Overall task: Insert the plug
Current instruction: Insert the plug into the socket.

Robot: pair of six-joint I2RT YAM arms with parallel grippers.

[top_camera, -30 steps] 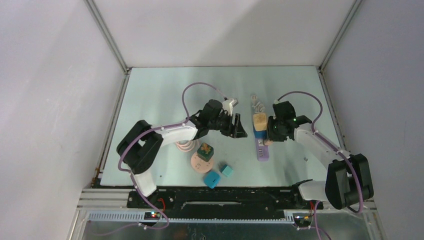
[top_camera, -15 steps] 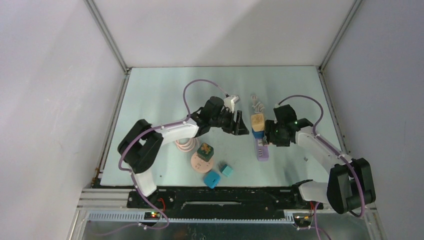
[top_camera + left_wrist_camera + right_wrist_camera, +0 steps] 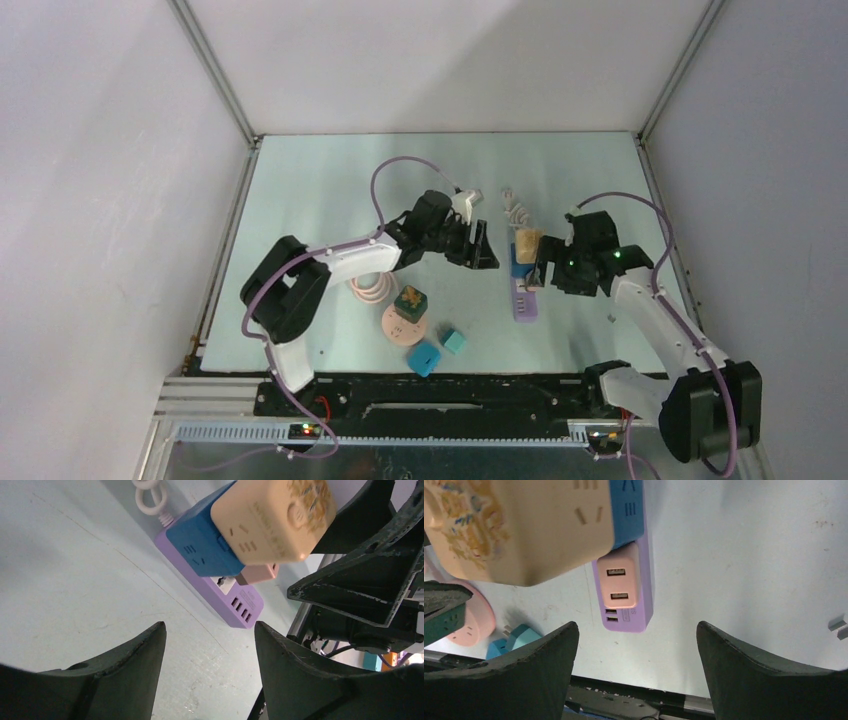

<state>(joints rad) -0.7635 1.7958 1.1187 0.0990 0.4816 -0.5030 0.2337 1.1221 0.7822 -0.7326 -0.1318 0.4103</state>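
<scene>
Pink plug (image 3: 619, 585) seated in purple strip (image 3: 626, 624) — right gripper (image 3: 636, 630) spread wide.

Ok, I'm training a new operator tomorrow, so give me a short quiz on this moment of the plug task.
1. True or false: the right gripper is clamped on the beige cube.
2. What is the beige cube stacked on? A) blue cube B) pink disc C) teal block
3. Fill in: the pink charger sits on the ___ power strip.
Key: 1 false, its jaws stand open and empty; 2 A; 3 purple.
</scene>
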